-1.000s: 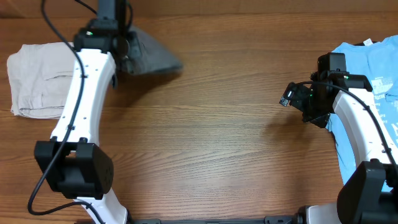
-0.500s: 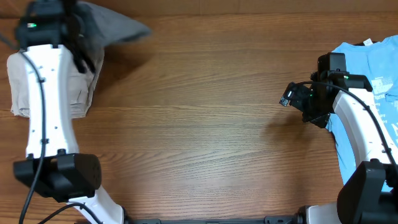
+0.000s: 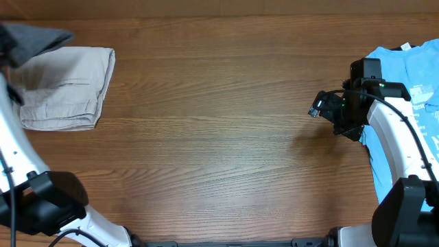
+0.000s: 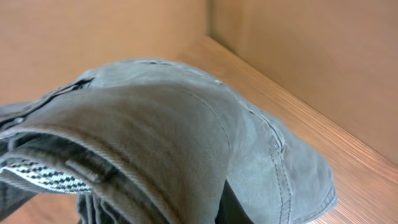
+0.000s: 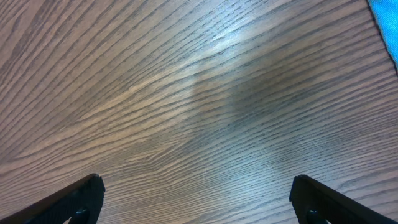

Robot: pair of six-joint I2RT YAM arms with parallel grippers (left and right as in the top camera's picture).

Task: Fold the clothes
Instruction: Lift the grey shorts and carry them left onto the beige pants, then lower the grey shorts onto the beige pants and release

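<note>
Left jaws pinch dark-grey shorts (image 3: 41,38), bunched just beyond beige garment (image 3: 65,86). Right jaws wide, empty. I judge stacking step; next: lower shorts squarely onto beige garment.

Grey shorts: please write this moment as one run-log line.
left tool: shut on grey shorts | right tool: open, empty, over table

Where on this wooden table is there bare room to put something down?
The broad middle of the wooden table is bare, from the pale beige folded garment across to the right gripper. Crowded: the far left corner, where dark-grey cloth shorts hang by that garment, and the right edge, covered by the light-blue T-shirt.
</note>
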